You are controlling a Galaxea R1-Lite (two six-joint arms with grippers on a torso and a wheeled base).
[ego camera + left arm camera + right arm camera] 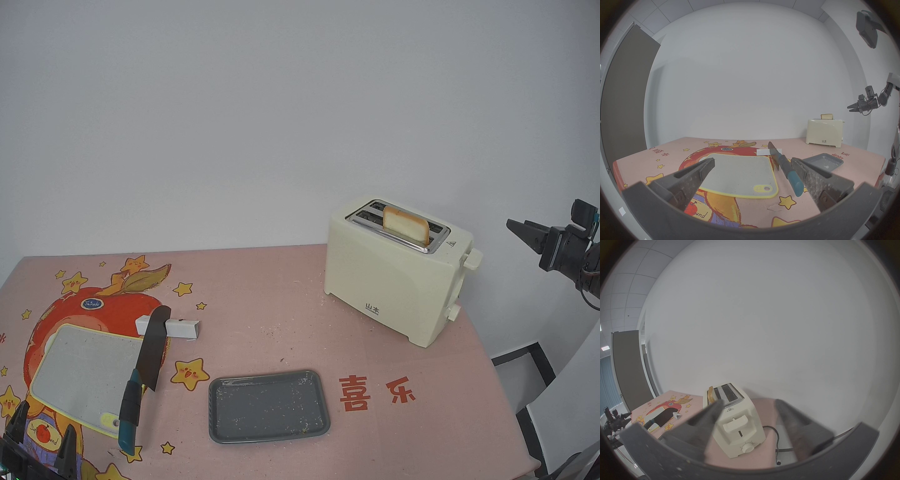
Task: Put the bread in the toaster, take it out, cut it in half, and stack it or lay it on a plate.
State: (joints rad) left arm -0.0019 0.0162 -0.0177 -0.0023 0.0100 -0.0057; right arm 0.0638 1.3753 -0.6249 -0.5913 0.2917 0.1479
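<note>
Jaws gape empty on left gripper and right gripper; centre-right pale untoasted bread slice is likely light and crumbly; press the toaster's lever to lower it.

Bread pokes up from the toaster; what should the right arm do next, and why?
Probably close the right gripper and press the toaster's lever down with it: the slice stands above the slot, and this gripper hangs open and empty off to its right.
</note>
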